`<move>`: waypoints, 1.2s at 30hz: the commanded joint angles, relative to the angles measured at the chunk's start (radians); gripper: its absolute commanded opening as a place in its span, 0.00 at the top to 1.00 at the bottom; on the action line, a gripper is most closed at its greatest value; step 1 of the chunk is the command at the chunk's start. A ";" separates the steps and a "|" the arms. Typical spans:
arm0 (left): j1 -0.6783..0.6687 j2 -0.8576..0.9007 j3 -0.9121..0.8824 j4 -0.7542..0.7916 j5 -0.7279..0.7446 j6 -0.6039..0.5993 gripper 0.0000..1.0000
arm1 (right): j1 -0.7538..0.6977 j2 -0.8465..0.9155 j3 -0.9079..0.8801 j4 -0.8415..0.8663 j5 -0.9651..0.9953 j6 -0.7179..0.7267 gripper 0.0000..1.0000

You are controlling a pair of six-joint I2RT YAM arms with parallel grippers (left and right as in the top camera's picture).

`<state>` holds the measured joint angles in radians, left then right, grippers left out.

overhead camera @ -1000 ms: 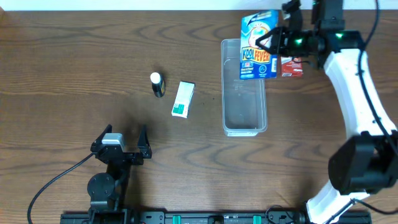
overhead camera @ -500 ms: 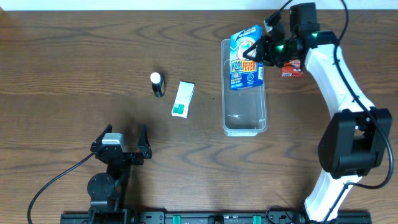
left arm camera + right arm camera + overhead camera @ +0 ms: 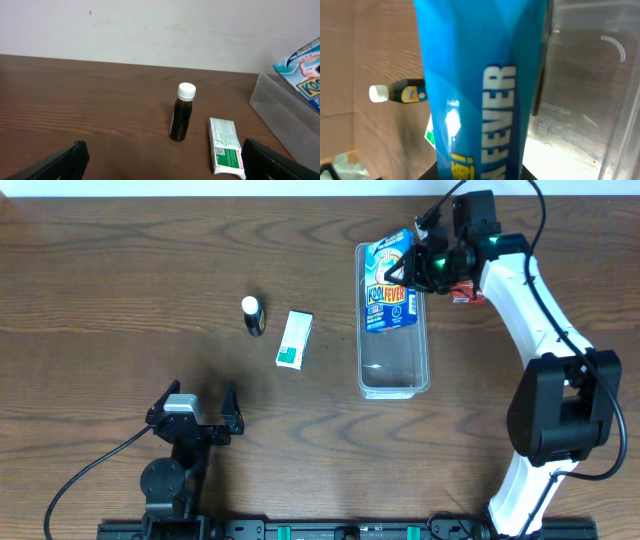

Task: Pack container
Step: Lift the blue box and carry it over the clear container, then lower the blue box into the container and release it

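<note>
Over container [image 3: 394, 383], R gripper [image 3: 413, 268] narrow on blue pkt [image 3: 388, 290]

I saw a dull, grainy wood table [image 3: 120, 260]. At 1 o'clock the container [image 3: 393, 370] was clear, shiny plastic, and the blue packet [image 3: 392, 285] looked glossy. The little box [image 3: 294, 340] looked like smooth card. The bottle [image 3: 253, 316] had a smooth white cap.

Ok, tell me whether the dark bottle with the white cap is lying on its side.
No, the dark bottle stands upright on the table, its white cap on top.
</note>
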<state>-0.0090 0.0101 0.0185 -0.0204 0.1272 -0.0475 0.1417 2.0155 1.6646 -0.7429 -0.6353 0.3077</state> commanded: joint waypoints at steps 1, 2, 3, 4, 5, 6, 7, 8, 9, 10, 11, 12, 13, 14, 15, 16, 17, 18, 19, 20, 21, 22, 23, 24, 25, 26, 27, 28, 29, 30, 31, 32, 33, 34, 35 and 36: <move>0.004 -0.006 -0.014 -0.036 0.015 0.014 0.02 | 0.026 0.001 -0.017 0.009 0.006 0.013 0.82; 0.004 -0.006 -0.014 -0.036 0.015 0.014 0.02 | 0.028 0.001 -0.018 0.010 0.006 0.013 0.82; 0.004 -0.006 -0.014 -0.036 0.015 0.014 0.02 | 0.028 0.001 -0.018 0.010 0.006 0.013 0.81; 0.004 -0.006 -0.014 -0.036 0.015 0.014 0.02 | 0.029 0.001 -0.019 0.010 0.007 0.013 0.81; 0.004 -0.006 -0.014 -0.036 0.015 0.014 0.02 | 0.029 0.001 -0.019 0.011 0.007 0.013 0.81; 0.004 -0.006 -0.014 -0.036 0.015 0.014 0.02 | 0.029 0.001 -0.019 0.011 0.007 0.013 0.81; 0.004 -0.006 -0.014 -0.036 0.015 0.014 0.02 | 0.029 0.001 -0.019 0.011 0.007 0.013 0.79; 0.004 -0.006 -0.014 -0.036 0.015 0.014 0.02 | 0.029 0.001 -0.019 0.011 0.007 0.013 0.76; 0.004 -0.006 -0.014 -0.036 0.015 0.014 0.02 | 0.029 0.001 -0.019 0.011 0.007 0.013 0.67; 0.004 -0.006 -0.014 -0.036 0.015 0.014 0.02 | 0.029 0.001 -0.019 0.011 0.008 0.012 0.59; 0.004 -0.006 -0.014 -0.036 0.015 0.014 0.02 | 0.029 0.001 -0.019 0.010 0.008 0.009 0.48; 0.004 -0.006 -0.014 -0.036 0.015 0.014 0.02 | 0.029 0.001 -0.019 0.010 0.008 0.006 0.39; 0.004 -0.006 -0.014 -0.036 0.015 0.014 0.02 | 0.029 0.001 -0.019 0.006 0.008 0.005 0.37; 0.004 -0.006 -0.014 -0.036 0.015 0.014 0.02 | 0.030 0.001 -0.019 0.005 0.009 0.005 0.36; 0.004 -0.006 -0.014 -0.036 0.015 0.014 0.02 | 0.030 0.001 -0.019 0.003 0.011 0.005 0.34; 0.004 -0.006 -0.014 -0.036 0.015 0.014 0.02 | 0.030 0.001 -0.019 0.003 0.011 0.005 0.33; 0.004 -0.006 -0.014 -0.036 0.015 0.014 0.02 | 0.029 0.000 -0.019 0.003 0.011 0.005 0.33; 0.004 -0.006 -0.014 -0.036 0.015 0.014 0.02 | 0.028 0.000 -0.017 0.003 0.011 0.005 0.32; 0.004 -0.006 -0.014 -0.036 0.015 0.014 0.02 | 0.026 -0.002 -0.015 0.003 0.011 0.005 0.33; 0.004 -0.006 -0.014 -0.036 0.015 0.014 0.02 | 0.023 -0.005 -0.013 0.003 0.011 0.005 0.33; 0.004 -0.006 -0.014 -0.036 0.015 0.014 0.02 | 0.021 -0.008 -0.011 0.003 0.011 0.005 0.35; 0.004 -0.006 -0.014 -0.036 0.015 0.014 0.02 | 0.018 -0.012 -0.010 0.003 0.011 0.005 0.39; 0.004 -0.006 -0.014 -0.036 0.015 0.014 0.02 | 0.017 -0.018 -0.008 0.003 0.011 0.005 0.43; 0.004 -0.006 -0.014 -0.036 0.015 0.014 0.02 | 0.017 -0.026 -0.007 0.003 0.011 0.005 0.47; 0.004 -0.006 -0.014 -0.036 0.015 0.014 0.02 | 0.016 -0.034 -0.007 0.003 0.011 0.003 0.50; 0.004 -0.006 -0.014 -0.036 0.015 0.014 0.02 | 0.018 -0.043 -0.007 0.002 0.010 -0.002 0.54; 0.004 -0.006 -0.014 -0.036 0.015 0.014 0.02 | 0.022 -0.050 -0.007 0.002 0.010 -0.011 0.58; 0.004 -0.006 -0.014 -0.036 0.015 0.014 0.02 | 0.027 -0.058 -0.007 0.002 0.010 -0.021 0.63; 0.004 -0.006 -0.014 -0.036 0.015 0.014 0.02 | 0.035 -0.062 -0.007 0.003 0.011 -0.040 0.69; 0.004 -0.006 -0.014 -0.036 0.015 0.014 0.02 | 0.044 -0.064 -0.007 0.003 0.011 -0.055 0.76; 0.004 -0.006 -0.014 -0.036 0.015 0.014 0.02 | 0.054 -0.065 -0.007 0.003 0.014 -0.070 0.81; 0.004 -0.006 -0.014 -0.036 0.015 0.014 0.02 | 0.066 -0.065 -0.008 -0.001 0.035 -0.082 0.88; 0.004 -0.006 -0.014 -0.036 0.015 0.014 0.02 | 0.080 -0.065 -0.008 -0.008 0.079 -0.088 0.94; 0.004 -0.006 -0.014 -0.036 0.015 0.014 0.02 | 0.093 -0.065 -0.008 -0.014 0.130 -0.089 0.98; 0.004 -0.006 -0.014 -0.036 0.015 0.014 0.02 | 0.106 -0.065 -0.008 -0.023 0.183 -0.090 0.99; 0.004 -0.006 -0.014 -0.036 0.015 0.014 0.02 | 0.119 -0.065 -0.008 -0.028 0.223 -0.101 0.99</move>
<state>-0.0090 0.0101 0.0185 -0.0204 0.1272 -0.0471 0.2123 1.9781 1.6463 -0.7597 -0.5446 0.2489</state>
